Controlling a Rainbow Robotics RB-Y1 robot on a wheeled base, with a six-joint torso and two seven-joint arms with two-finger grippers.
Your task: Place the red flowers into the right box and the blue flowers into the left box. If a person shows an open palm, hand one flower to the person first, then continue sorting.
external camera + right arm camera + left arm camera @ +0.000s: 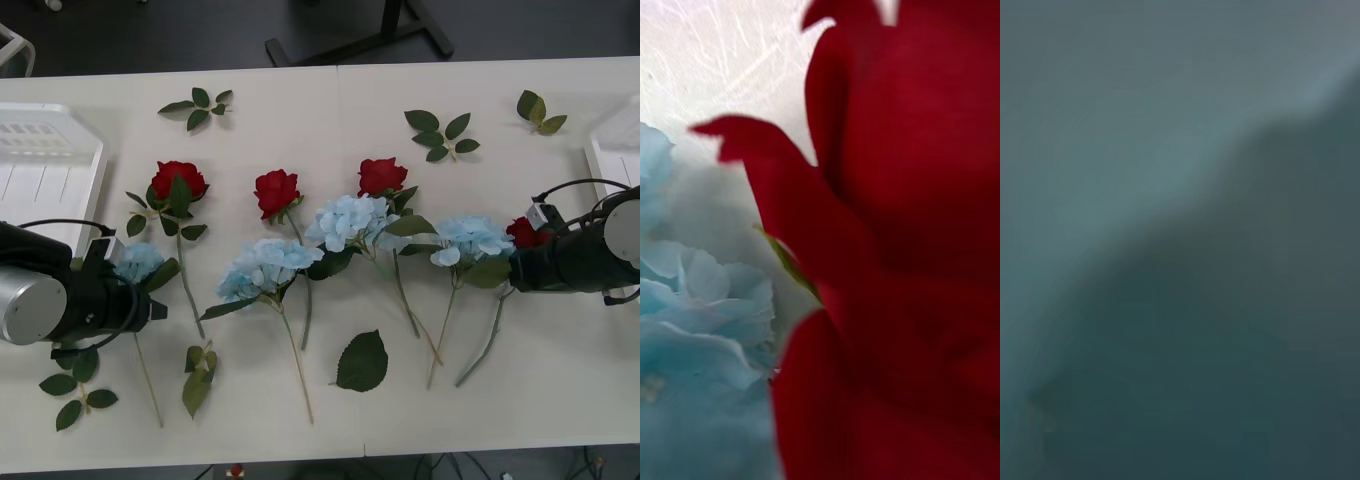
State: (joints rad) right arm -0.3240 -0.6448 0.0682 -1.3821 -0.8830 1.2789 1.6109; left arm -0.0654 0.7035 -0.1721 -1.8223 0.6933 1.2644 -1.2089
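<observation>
Front view: eight artificial flowers lie in a loose row across the white table (400, 410), with both robot arms lowered onto the row's two ends. The left tool (150, 300) sits at the leftmost blue flower (138, 262), whose pale head shows just above the black wrist, its stem running toward the table's near edge. The right tool (515, 268) sits at the rightmost red flower (524, 232), whose head peeks out beside the arm, close to a blue flower (470, 238). The left tool is wide open and the right one nearly shut; whether the right one is holding a stem cannot be told, as the fingers are hidden.

Three more red flowers lie between the arms: one at left (178, 180), one at middle (276, 191) and one right of middle (381, 176). Three more blue flowers lie just below them, one (268, 264) beside the next (347, 220), their leaves overlapping.

The left box (50, 170) rests at the table's left edge and the right box (612, 150) at its right edge, each only partly in view. Loose leaf sprigs (200, 106) lie scattered along the far and near sides of the table.

Right wrist view: red petals (902, 247) press close to the camera, with pale-blue petals (700, 337) alongside.
</observation>
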